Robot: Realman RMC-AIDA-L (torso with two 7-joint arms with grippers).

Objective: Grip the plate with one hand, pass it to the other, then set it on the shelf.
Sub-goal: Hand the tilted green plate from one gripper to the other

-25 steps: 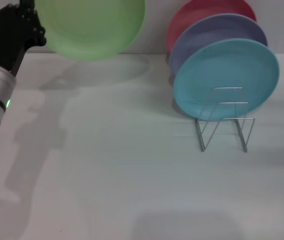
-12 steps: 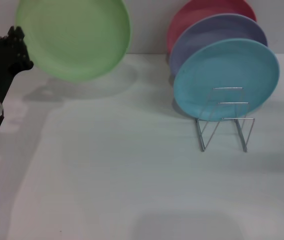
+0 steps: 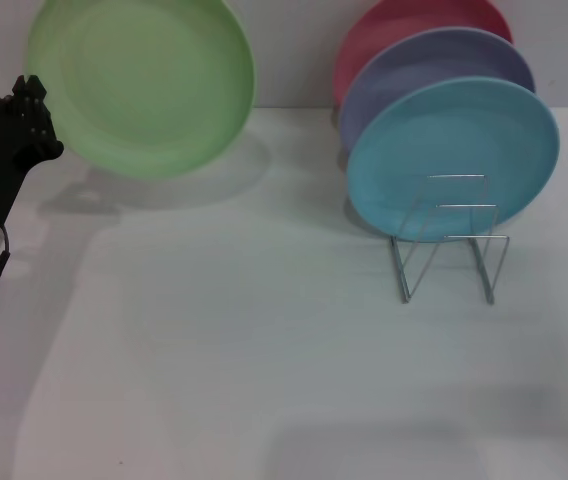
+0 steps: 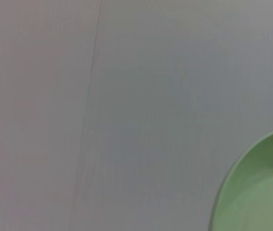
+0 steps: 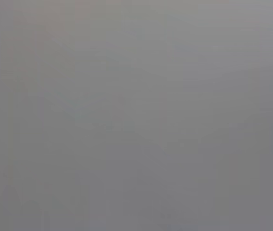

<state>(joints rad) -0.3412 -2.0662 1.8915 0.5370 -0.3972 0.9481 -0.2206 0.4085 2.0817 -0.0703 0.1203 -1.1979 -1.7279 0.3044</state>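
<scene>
The light green plate (image 3: 142, 85) hangs in the air at the back left, standing nearly upright with its face toward me. My left gripper (image 3: 36, 112), black, on the silver arm with the green light, is shut on the plate's left rim. In the left wrist view only a curved piece of the plate (image 4: 259, 192) shows against a grey surface. The shelf (image 3: 451, 240), a low silver wire rack, stands on the table at the right, well apart from the plate. My right gripper is out of view, and its wrist view is plain grey.
Three plates lean upright in the rack's back part: turquoise-blue (image 3: 452, 158) in front, lavender (image 3: 434, 62) behind it, pink (image 3: 404, 25) at the rear. The rack's front loops hold nothing. The white table (image 3: 244, 330) spreads between the arm and the rack.
My left arm has drawn back to the left and lower, carrying the green plate leftward with it. The rack and its plates have not moved.
</scene>
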